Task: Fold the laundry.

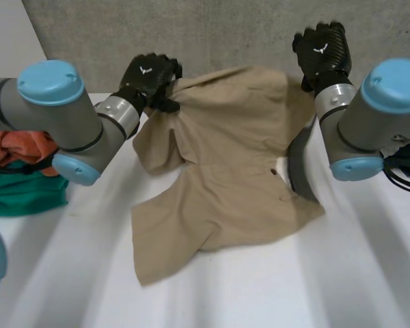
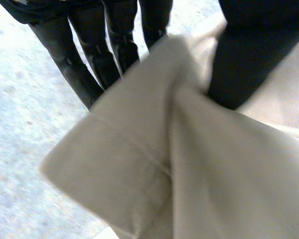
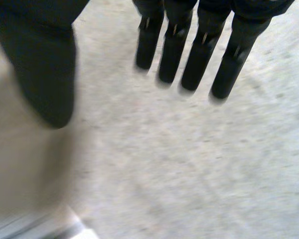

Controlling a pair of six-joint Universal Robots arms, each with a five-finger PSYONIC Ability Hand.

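Observation:
A pair of beige shorts lies spread over the middle of the white table, and its far edge is lifted off the surface. My left hand is at the shorts' far left corner. In the left wrist view a fold of the shorts sits between the thumb and the straight fingers, pinched there. My right hand is raised above the far right corner. Its fingers are straight and bare, and the shorts hang beside the thumb.
A pile of orange and green clothes sits at the table's left edge. A dark object lies at the right edge behind my right arm. A grey wall closes off the far side.

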